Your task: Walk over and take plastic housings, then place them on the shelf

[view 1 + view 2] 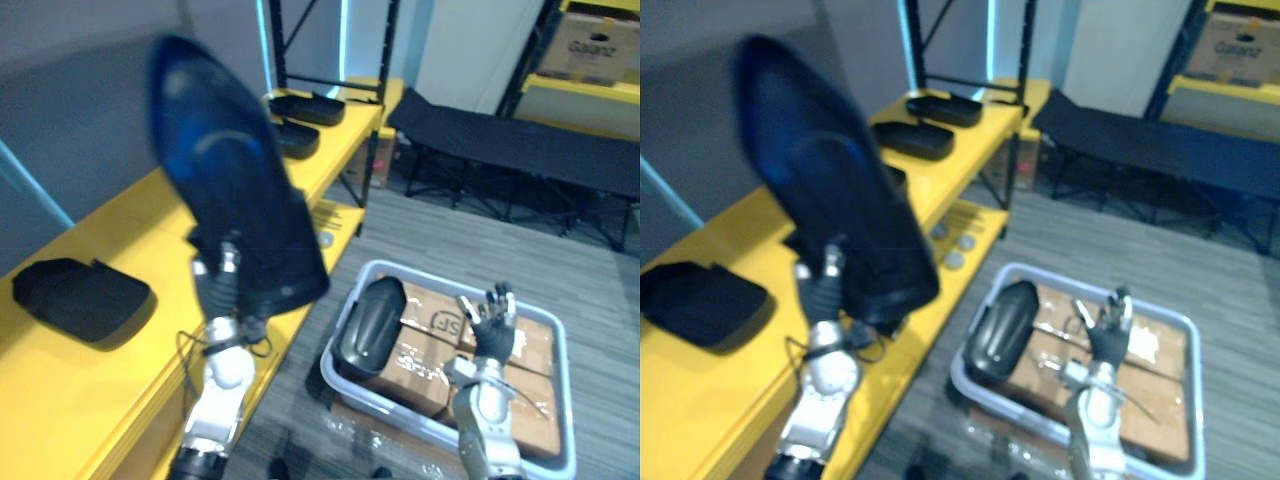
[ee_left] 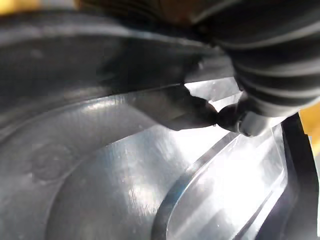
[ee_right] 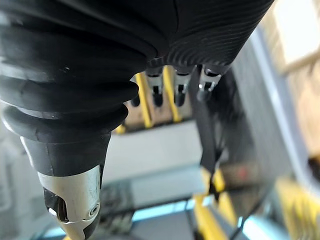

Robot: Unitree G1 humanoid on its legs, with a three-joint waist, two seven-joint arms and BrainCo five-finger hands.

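Observation:
My left hand (image 1: 226, 278) is shut on the lower end of a large dark plastic housing (image 1: 235, 170), held upright and tilted above the yellow shelf (image 1: 120, 230). In the left wrist view the housing's glossy inner face (image 2: 125, 175) lies right against the hand (image 2: 240, 117). A second dark housing (image 1: 370, 322) lies in the grey bin (image 1: 567, 385) on the floor, at its left side. My right hand (image 1: 492, 325) hovers open over the bin's middle, fingers (image 3: 180, 92) straight, holding nothing.
Other dark housings rest on the shelf: one near the front left (image 1: 85, 297), three toward the far end (image 1: 305, 107) (image 1: 292, 138). Cardboard boxes (image 1: 440, 350) fill the bin. A black folding cot (image 1: 520, 140) stands behind it on the grey floor.

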